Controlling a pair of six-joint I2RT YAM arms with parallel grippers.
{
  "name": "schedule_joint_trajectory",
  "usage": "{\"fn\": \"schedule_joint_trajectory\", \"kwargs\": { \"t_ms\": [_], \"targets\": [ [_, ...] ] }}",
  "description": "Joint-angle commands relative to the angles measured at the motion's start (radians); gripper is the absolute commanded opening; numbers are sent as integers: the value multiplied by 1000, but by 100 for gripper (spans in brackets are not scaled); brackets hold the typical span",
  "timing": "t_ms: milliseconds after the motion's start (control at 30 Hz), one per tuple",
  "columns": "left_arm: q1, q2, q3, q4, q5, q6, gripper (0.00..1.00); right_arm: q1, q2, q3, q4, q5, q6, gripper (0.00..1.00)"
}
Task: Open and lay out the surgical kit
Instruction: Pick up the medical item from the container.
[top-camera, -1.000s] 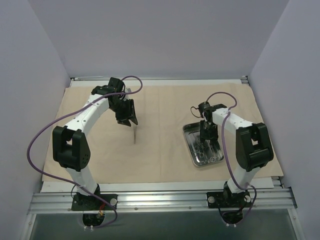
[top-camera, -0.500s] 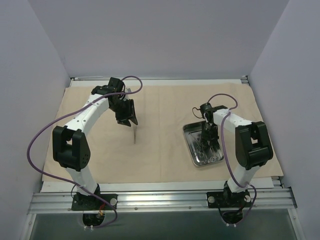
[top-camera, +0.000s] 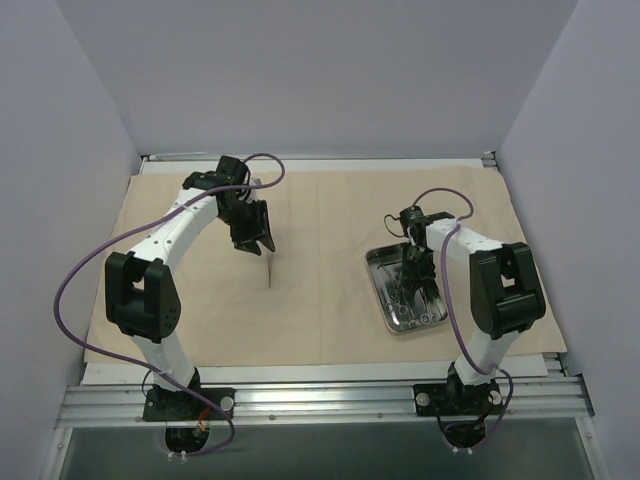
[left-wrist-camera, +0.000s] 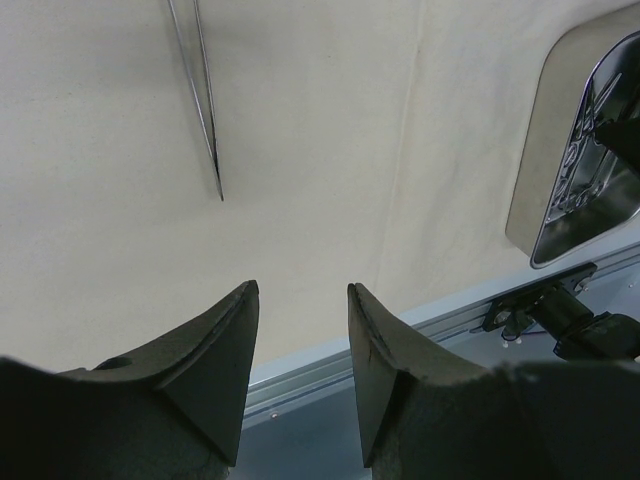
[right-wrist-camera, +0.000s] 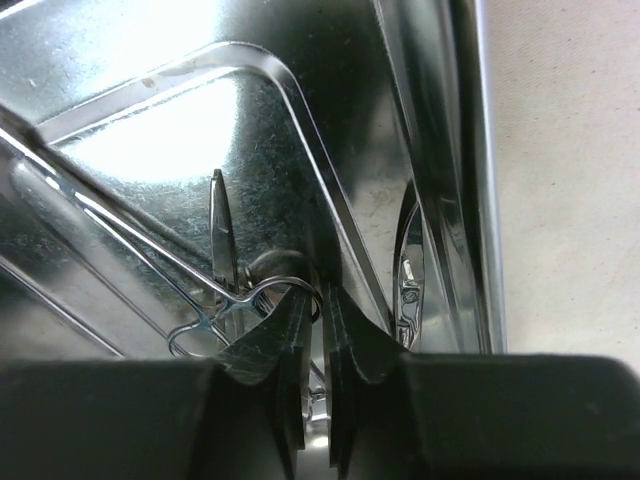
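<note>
Left fingers (left-wrist-camera: 230, 340) half open, empty, hovering over beige cloth (top-camera: 330, 220), which is spread flat. Tweezers (left-wrist-camera: 205, 130) lie on cloth near them, long axis far-to-near, converging end toward near edge. Steel tray (top-camera: 378, 290) on cloth at right, long axis roughly far-to-near. Right fingers (right-wrist-camera: 275, 335) down in tray, closed to slit on forceps (right-wrist-camera: 240, 295) ring handle.

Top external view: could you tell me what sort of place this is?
Probably a robot lab test cell: plain lavender walls box it in, two white-and-black arms are bolted to an aluminium rail, and a shiny steel tray holds silver forceps.
</note>
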Motion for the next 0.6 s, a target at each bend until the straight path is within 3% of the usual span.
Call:
{"fn": "schedule_joint_trajectory", "kwargs": {
  "t_ms": [0, 400, 567],
  "targets": [
    [7, -47, 39, -17, 18, 17, 49, -3, 2, -25, -13, -22, -2, 2],
    [7, -49, 131, -29, 60, -9, 50, -3, -156, 105, -232, 10, -8, 0],
    [7, -54, 136, 37, 132, -50, 50, -1, -213, 116, -307, -48, 1, 0]
  ]
}}
